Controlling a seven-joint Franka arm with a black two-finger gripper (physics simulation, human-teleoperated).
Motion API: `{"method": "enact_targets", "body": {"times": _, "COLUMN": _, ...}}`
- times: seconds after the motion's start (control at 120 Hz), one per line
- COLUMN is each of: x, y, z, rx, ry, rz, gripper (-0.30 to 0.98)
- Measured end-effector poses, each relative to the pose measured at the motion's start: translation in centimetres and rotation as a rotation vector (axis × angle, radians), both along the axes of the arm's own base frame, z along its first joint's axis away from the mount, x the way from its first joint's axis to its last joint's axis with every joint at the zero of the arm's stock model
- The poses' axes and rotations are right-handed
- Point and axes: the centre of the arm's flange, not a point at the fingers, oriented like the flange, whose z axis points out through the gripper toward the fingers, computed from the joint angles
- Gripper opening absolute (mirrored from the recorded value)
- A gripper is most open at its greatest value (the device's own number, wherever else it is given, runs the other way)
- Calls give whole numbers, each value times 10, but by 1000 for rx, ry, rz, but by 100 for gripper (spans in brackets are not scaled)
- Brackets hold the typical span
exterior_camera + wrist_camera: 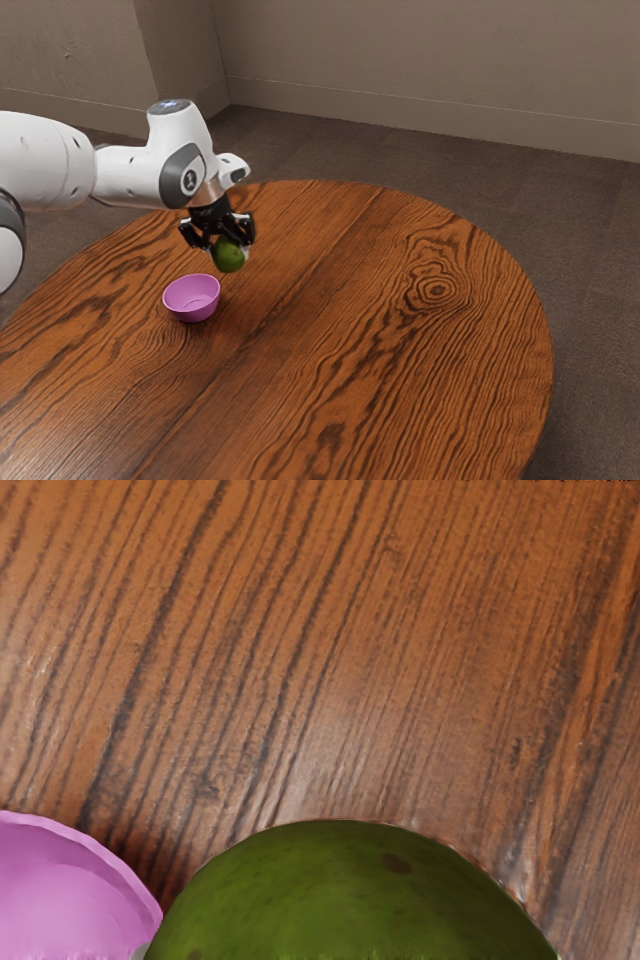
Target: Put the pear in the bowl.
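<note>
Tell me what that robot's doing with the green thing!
The white robot arm is holding a green pear in its end effector, up above the wooden table. A pink bowl stands on the table, close by. The pear isn't in the bowl yet; that's probably where it's going.

The rounded, smooth-skinned green pear (229, 256), marked with small dark brown spots, is held between the black fingers (248, 232), raised above the brown wooden desk (400, 340). It hangs near the bowl, off to its side rather than over it. The round pinkish-purple bowl (193, 309), smooth and narrower at its base, stands upright on the desk, its open mouth facing up.
</note>
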Motion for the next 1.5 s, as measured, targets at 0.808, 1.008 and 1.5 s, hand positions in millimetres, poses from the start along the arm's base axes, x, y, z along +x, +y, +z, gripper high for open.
{"method": "enact_targets", "body": {"times": 0.808, "x": -32, "y": 74, "z": -60, "rx": 18, "ry": 65, "rz": 128, "gripper": 47}}
{"method": "enact_targets", "body": {"times": 1.008, "x": -35, "y": 73, "z": -49, "rx": 8, "ry": 46, "rz": 118, "gripper": 60}}
{"method": "enact_targets", "body": {"times": 1.5, "x": -19, "y": -26, "z": 167, "rx": 75, "ry": -100, "rz": -147, "gripper": 68}}
